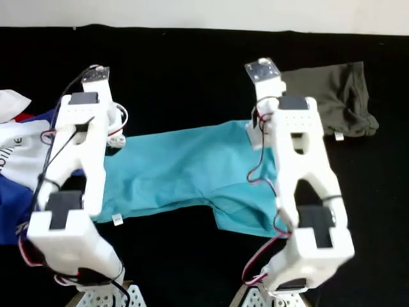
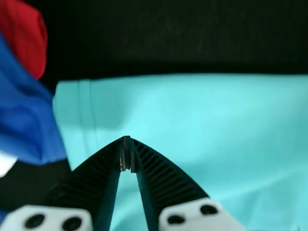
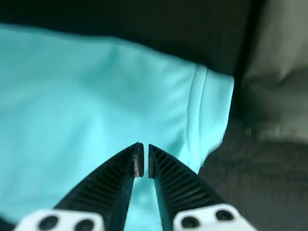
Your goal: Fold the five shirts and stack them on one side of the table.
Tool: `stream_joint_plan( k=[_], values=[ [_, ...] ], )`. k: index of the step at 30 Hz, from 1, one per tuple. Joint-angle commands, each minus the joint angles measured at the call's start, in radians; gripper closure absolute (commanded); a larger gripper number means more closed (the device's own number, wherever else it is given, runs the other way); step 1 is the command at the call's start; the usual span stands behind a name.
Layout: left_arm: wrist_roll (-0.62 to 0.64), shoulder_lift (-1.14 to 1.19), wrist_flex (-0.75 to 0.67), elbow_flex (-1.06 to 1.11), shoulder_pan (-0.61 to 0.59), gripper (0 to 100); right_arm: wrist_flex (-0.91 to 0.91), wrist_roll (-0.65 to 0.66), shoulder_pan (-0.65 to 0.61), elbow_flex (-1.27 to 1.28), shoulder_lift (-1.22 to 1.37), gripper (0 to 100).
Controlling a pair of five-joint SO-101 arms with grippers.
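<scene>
Soft, floppy teal shirt (image 1: 185, 166); left claw (image 2: 126, 156) and right claw (image 3: 143, 161) clenched, empty. Best pinched at 9 and 3 o'clock edges.

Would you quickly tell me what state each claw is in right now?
Left claw: closed over the teal shirt; nothing visibly pinched.
Right claw: closed, a sliver between its tips, over the same shirt; nothing visibly pinched.
</scene>
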Motion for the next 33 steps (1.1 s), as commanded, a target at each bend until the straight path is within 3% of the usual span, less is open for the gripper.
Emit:
stream_joint_plan(
  k=[1, 9, 15, 25, 33],
  values=[
    [0.003, 0.088, -0.012, -0.122, -0.001, 99, -0.050, 0.005, -0.007, -0.136, 0.108, 97.2],
    [-0.051, 0.377, 0.020, -0.361, -0.058, 99, -0.044, 0.008, 0.087, -0.374, 0.395, 97.2],
    [-0.052, 0.588, 0.130, -0.714, -0.091, 99, 0.047, 0.008, 0.153, -0.515, 0.479, 97.2],
    [-0.049, 0.777, 0.598, -1.314, -0.054, 99, 0.348, 0.005, 0.130, -0.797, 0.476, 97.2],
    [-0.029, 0.745, 0.637, -1.323, -0.183, 99, 0.582, 0.005, 0.108, -1.130, 0.478, 97.2]
  ],
)
